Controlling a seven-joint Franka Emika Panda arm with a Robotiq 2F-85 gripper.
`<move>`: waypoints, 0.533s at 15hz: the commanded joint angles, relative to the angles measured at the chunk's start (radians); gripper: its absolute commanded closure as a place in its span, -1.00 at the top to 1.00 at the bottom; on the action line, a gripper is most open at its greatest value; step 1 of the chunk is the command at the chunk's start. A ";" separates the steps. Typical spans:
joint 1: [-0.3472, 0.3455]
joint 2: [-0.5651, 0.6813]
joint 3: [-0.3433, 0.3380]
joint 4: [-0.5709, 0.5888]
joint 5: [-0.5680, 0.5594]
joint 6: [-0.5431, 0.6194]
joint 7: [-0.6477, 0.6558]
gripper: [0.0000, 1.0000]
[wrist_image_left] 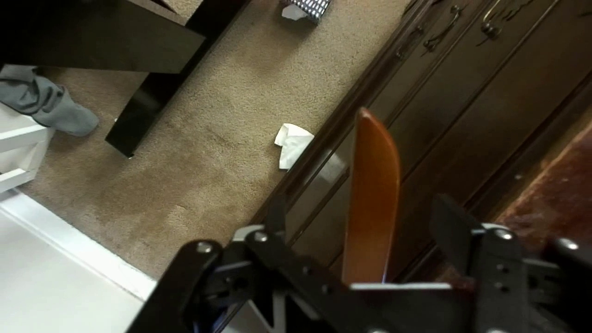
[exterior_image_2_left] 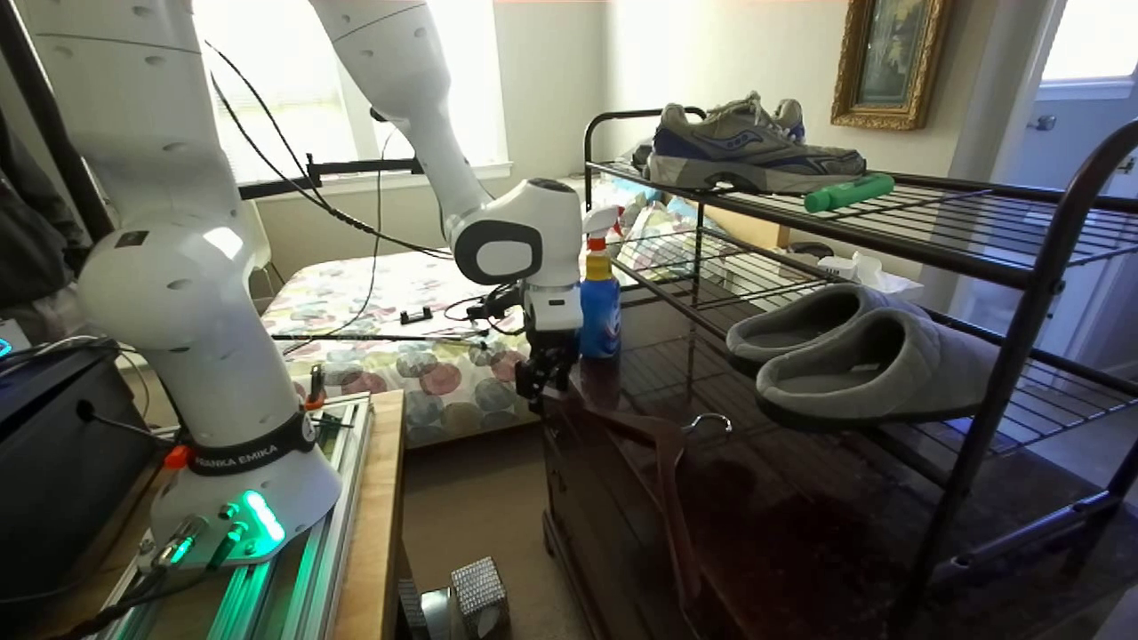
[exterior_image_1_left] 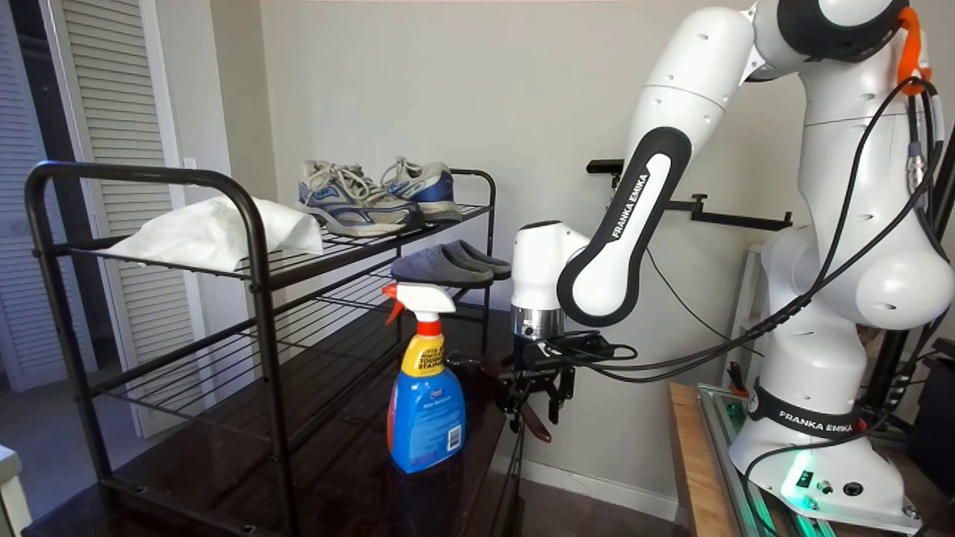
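Note:
A reddish-brown wooden hanger (exterior_image_2_left: pixel 669 453) with a silver hook (exterior_image_2_left: pixel 711 423) lies on the dark dresser top (exterior_image_2_left: pixel 756 533). One end of it sticks out past the dresser's edge; in the wrist view that hanger arm (wrist_image_left: pixel 372 203) rises between the jaws. My gripper (wrist_image_left: pixel 363 215) stands open, a finger on either side of the wood, with gaps visible between both pads and the hanger. In an exterior view the gripper (exterior_image_1_left: pixel 534 406) points down beside the dresser edge, and the hanger's tip (exterior_image_1_left: pixel 536 424) shows by its fingers. The gripper body hides the hanger's middle in the wrist view.
A blue spray bottle (exterior_image_1_left: pixel 427 418) stands upright on the dresser close to the gripper. Behind it rises a black metal rack (exterior_image_1_left: pixel 261 321) with sneakers (exterior_image_1_left: pixel 365 201), a white cloth-like item (exterior_image_1_left: pixel 216 231), grey slippers (exterior_image_2_left: pixel 871 364) and a green tube (exterior_image_2_left: pixel 849 192). A wooden table (exterior_image_2_left: pixel 382 462) carries the robot base.

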 commanded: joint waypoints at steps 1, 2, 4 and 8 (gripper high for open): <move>-0.005 -0.043 0.012 -0.001 -0.015 -0.046 0.049 1.00; -0.009 -0.045 0.015 0.001 -0.003 -0.046 0.053 0.98; -0.018 -0.037 0.024 0.004 0.035 -0.031 0.059 0.48; -0.030 -0.013 0.027 0.008 0.082 -0.019 0.081 0.01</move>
